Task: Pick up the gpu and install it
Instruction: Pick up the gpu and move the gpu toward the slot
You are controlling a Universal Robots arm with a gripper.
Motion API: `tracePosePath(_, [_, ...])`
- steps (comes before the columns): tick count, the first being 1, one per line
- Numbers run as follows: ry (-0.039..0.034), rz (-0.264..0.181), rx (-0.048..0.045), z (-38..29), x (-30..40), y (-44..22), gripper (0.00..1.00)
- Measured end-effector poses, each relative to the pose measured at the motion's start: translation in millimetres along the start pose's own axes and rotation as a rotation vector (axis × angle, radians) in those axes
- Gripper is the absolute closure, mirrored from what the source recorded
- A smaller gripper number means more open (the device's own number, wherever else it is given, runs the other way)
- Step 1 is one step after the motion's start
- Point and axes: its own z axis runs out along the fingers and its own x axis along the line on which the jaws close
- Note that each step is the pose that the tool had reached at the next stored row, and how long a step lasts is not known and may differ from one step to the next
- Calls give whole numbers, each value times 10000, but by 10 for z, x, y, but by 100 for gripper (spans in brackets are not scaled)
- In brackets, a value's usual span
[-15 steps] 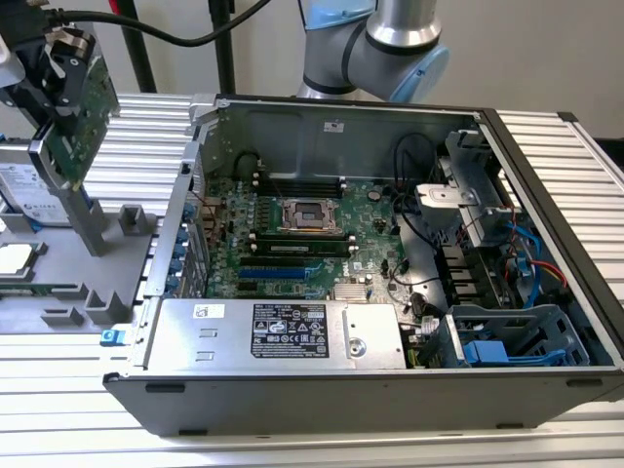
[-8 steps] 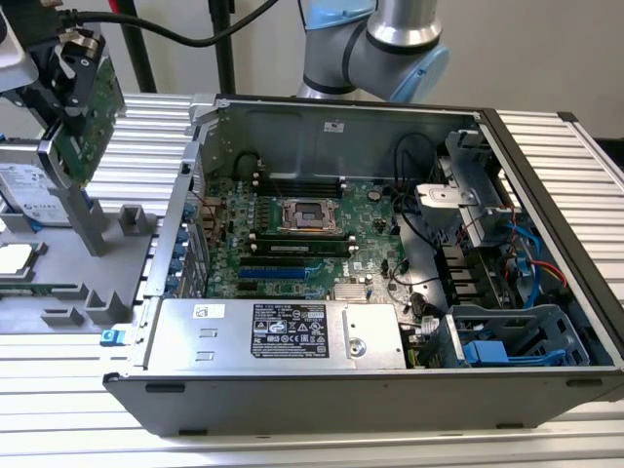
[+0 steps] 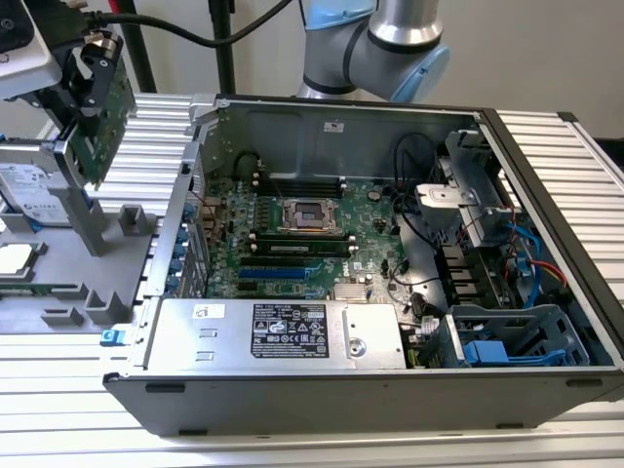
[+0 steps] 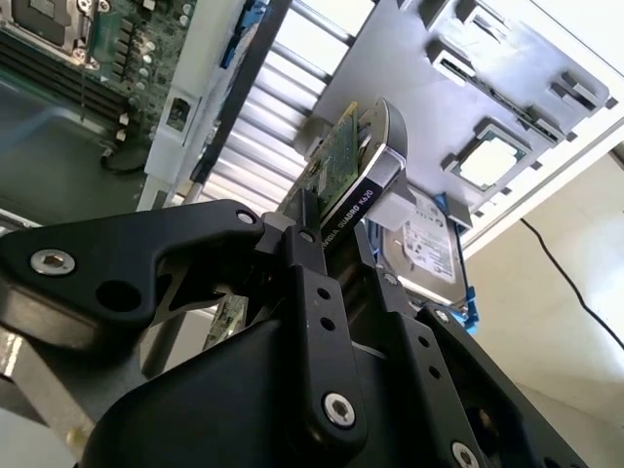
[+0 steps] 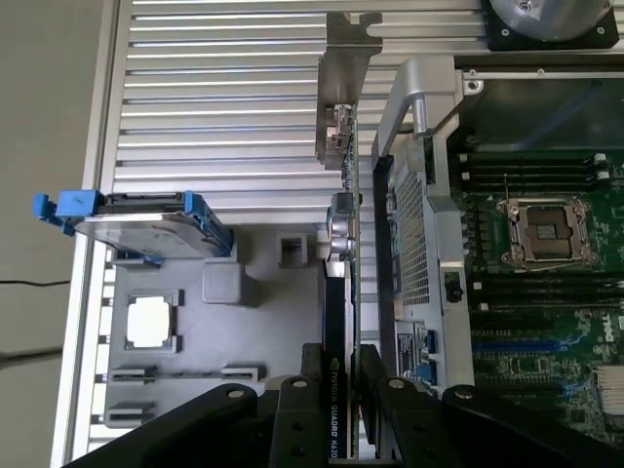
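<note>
The gpu (image 3: 105, 122) hangs at the exterior view's far left, outside the computer case (image 3: 292, 109), and you have it firmly in hand. The gripper (image 3: 86, 78) is closed narrow on its upper edge. In both wrist views the two black fingers (image 5: 314, 385) press either side of the card, one on the black cooler face and one on the green board. The card is held on edge and slightly tilted, with its silver bracket (image 5: 341, 73) at the end away from the fingers.

Below it sits a grey parts tray (image 3: 68, 283) on the slatted metal table (image 3: 551, 146). A hard drive (image 3: 29, 185) stands in the tray at the left, just beside the card's lower end. A square processor chip (image 3: 14, 258) lies flat in a pocket nearer to you. You cannot tell from these views whether the card touches the tray's upright post (image 3: 93, 224).

Moving right, the case lies open on its side. Its near left part is covered by the silver power supply (image 3: 283, 331). Behind that lies the big green motherboard (image 3: 366, 210), with the open square socket (image 3: 310, 216) near its middle and memory sticks (image 3: 297, 246) just on the near side of the socket. At the exterior view's right, cables and a blue-and-grey drive cage (image 3: 507, 341) fill the end of the case.
</note>
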Motion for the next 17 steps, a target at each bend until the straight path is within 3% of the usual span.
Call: tracePosePath(17, [10, 2, 1, 2, -268, 8, 100])
